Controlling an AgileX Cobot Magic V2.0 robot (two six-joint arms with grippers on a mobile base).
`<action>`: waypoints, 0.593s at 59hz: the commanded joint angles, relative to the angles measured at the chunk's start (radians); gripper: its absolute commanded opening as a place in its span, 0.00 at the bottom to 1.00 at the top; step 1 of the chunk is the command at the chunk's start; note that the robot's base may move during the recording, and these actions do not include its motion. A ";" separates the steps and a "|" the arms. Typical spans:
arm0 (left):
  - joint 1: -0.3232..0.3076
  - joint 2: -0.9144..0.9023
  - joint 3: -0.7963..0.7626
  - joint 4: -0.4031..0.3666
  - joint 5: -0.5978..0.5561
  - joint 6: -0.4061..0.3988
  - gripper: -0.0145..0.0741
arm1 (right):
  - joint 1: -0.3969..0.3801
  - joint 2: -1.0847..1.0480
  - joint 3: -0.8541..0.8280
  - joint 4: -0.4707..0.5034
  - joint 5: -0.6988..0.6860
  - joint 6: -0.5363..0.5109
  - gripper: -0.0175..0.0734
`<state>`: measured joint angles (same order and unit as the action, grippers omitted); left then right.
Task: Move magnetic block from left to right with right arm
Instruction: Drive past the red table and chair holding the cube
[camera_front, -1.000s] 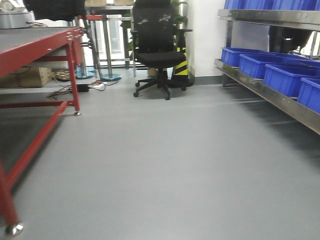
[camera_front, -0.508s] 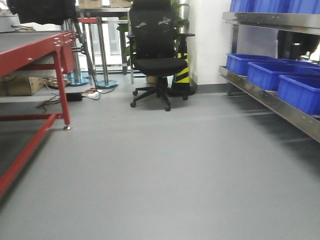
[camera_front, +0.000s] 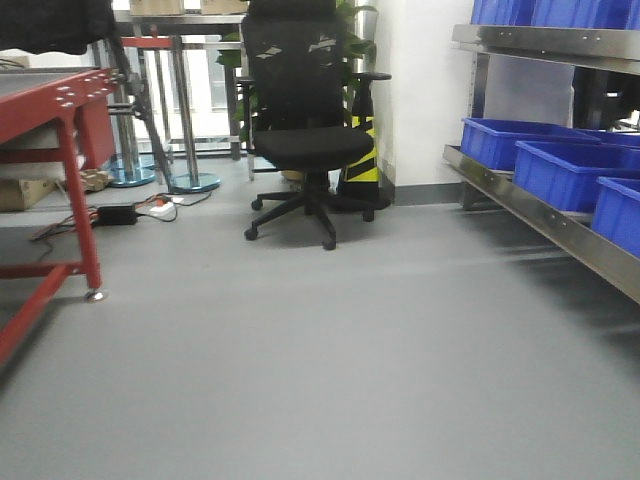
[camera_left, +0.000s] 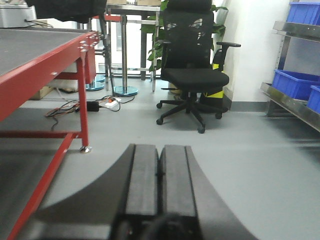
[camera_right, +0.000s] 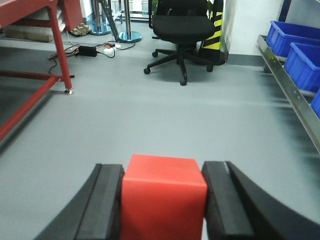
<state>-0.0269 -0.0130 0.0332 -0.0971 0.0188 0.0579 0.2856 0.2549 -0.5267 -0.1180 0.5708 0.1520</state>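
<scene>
The magnetic block (camera_right: 163, 200), a bright red cube, fills the bottom of the right wrist view, held above the grey floor. My right gripper (camera_right: 163, 172) is shut on it, one black finger pressed against each side. In the left wrist view my left gripper (camera_left: 160, 150) is shut with its two pads touching and nothing between them. Neither arm nor the block appears in the front view.
A red-framed table (camera_front: 60, 110) stands at the left, cables and a power strip (camera_front: 150, 210) on the floor beside it. A black office chair (camera_front: 305, 130) is ahead. A steel shelf (camera_front: 540, 215) with blue bins (camera_front: 565, 170) runs along the right.
The front view has moved forward: the red table has slid toward the left edge and the chair and shelf appear closer.
</scene>
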 joint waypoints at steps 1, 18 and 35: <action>0.003 -0.012 0.009 -0.005 -0.084 -0.006 0.02 | -0.005 0.012 -0.029 -0.011 -0.090 -0.009 0.43; 0.003 -0.012 0.009 -0.005 -0.084 -0.006 0.02 | -0.005 0.012 -0.029 -0.011 -0.090 -0.009 0.43; 0.003 -0.012 0.009 -0.005 -0.084 -0.006 0.02 | -0.005 0.012 -0.029 -0.011 -0.090 -0.009 0.43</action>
<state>-0.0253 -0.0130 0.0332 -0.0971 0.0188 0.0579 0.2839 0.2549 -0.5267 -0.1195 0.5708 0.1520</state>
